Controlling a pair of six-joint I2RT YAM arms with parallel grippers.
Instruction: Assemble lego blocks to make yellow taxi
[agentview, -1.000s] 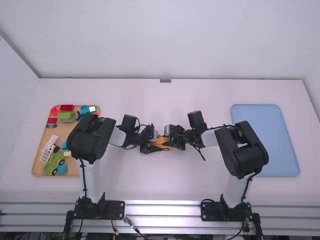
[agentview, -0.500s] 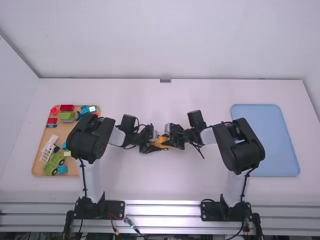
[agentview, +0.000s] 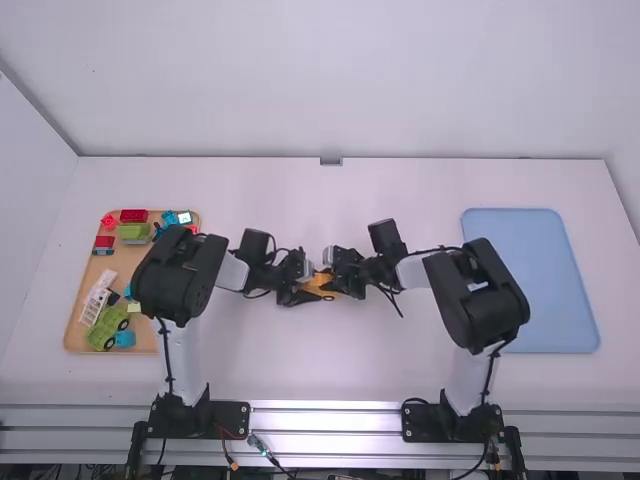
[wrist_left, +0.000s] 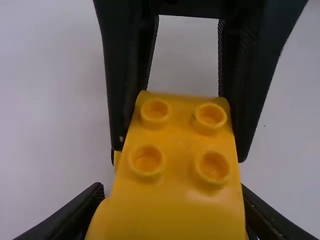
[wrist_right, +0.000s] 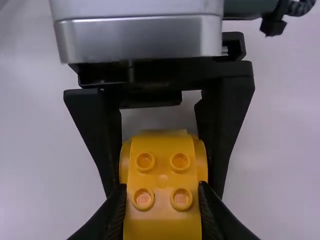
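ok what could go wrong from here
The left gripper and right gripper both have their jaws on the yellow piece, so if one arm pulls or tilts out of step, it might slip or twist. The two sets of jaws also sit close together, so they could bump.

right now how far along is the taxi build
Done, it seems: the yellow taxi has a studded body and, apparently, a dark wheel low on its side. In hand: the left gripper and right gripper both clasp it, one at each end. Left: probably finishing any joining, then letting go and setting it down, perhaps on the blue tray. Whether every joint is seated, I can't tell.
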